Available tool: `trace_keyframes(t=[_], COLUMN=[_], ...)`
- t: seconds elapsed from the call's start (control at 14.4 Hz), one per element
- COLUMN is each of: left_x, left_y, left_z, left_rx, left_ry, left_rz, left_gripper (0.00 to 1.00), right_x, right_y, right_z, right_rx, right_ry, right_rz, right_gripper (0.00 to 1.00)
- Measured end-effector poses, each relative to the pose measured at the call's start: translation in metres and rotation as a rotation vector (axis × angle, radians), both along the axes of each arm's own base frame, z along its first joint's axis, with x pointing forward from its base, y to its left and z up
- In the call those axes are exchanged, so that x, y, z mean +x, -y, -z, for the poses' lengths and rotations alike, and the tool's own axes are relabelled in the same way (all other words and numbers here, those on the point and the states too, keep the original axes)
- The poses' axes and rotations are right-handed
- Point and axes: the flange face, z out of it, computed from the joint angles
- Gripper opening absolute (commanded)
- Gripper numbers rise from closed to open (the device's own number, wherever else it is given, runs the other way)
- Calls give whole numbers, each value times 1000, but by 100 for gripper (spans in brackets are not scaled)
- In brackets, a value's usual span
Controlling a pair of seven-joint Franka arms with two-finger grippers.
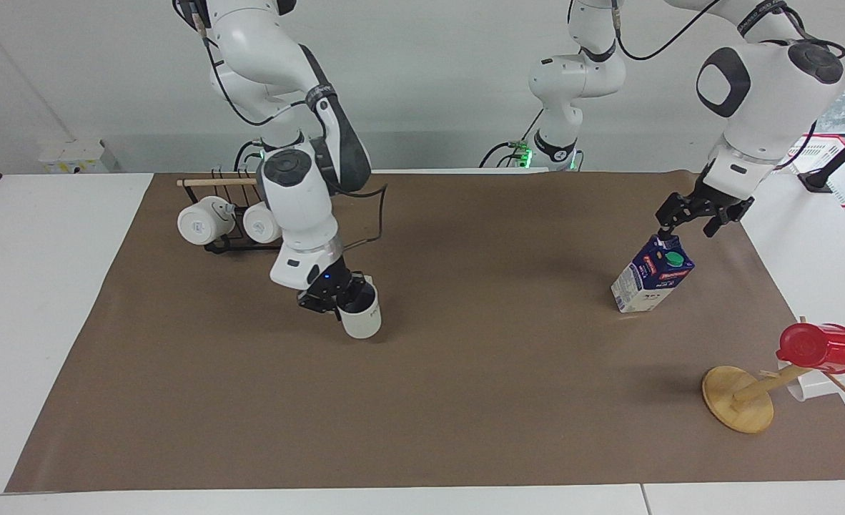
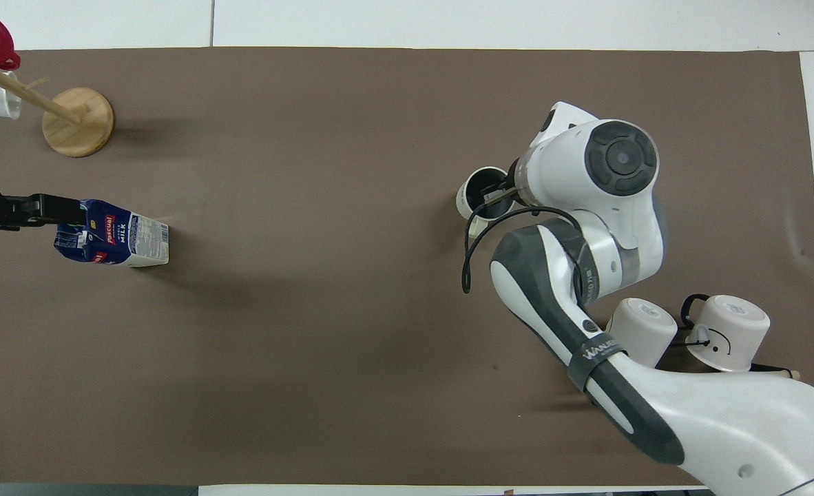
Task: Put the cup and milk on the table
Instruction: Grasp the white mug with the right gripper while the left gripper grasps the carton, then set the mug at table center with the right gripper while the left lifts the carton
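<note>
The cup (image 1: 360,315), off-white with a dark inside, hangs upright from my right gripper (image 1: 345,296), which is shut on its rim, low over the middle of the brown-paper table (image 1: 465,386). In the overhead view the cup (image 2: 477,198) shows beside the right gripper (image 2: 498,196). The milk (image 1: 652,276) stands on the paper toward the left arm's end. My left gripper (image 1: 690,223) is open just above the carton's top. In the overhead view the left gripper (image 2: 43,209) covers the green cap of the milk (image 2: 123,241).
A black rack (image 1: 240,245) with two white mugs (image 1: 200,224) (image 1: 258,222) stands near the right arm's base. A wooden mug tree (image 1: 738,398) with a red mug (image 1: 820,348) and a white mug (image 1: 810,390) stands farther from the robots than the milk.
</note>
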Motion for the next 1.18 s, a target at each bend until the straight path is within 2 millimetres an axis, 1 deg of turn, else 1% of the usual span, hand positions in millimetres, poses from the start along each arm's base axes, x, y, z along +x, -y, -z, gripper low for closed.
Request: trace_keyframes(t=[0.14, 0.21, 0.35, 0.49, 0.55, 0.69, 0.76, 0.9, 0.97, 1.04, 1.11, 1.18], left_x=[-1, -1, -3, -2, -2, 0, 1, 3, 3, 3, 5, 6], left_y=[-2, -2, -2, -2, -2, -2, -2, -1, -1, 0, 0, 0], left_z=[17, 25, 38, 43, 44, 45, 44, 44, 45, 48, 50, 52], left_rx=[1, 1, 2, 2, 3, 3, 4, 4, 4, 5, 5, 6], left_ry=[13, 15, 12, 20, 23, 33, 44, 54, 53, 53, 63, 68], left_rz=[-5, -6, -7, -7, -8, -9, -8, -6, -6, -6, -6, -6], left_gripper=[100, 100, 100, 100, 100, 100, 99, 90, 83, 62, 33, 4], right_x=[-10, -13, -16, -22, -26, -34, -34, -34, -33, -32, -31, -31], right_y=[-25, -33, -38, -44, -52, -65, -66, -63, -61, -58, -56, -55], right_z=[17, 20, 21, 23, 24, 23, 23, 25, 26, 26, 26, 27], right_rx=[-6, -4, 0, 1, 3, 5, 6, 3, 2, 1, -1, -1], right_ry=[-24, -31, -41, -68, -79, -88, -88, -91, -93, -93, -93, -93], right_rz=[-28, -16, 23, 80, 105, 127, 129, 134, 139, 143, 147, 148], right_gripper=[0, 0, 0, 0, 0, 0, 0, 0, 0, 0, 19, 71])
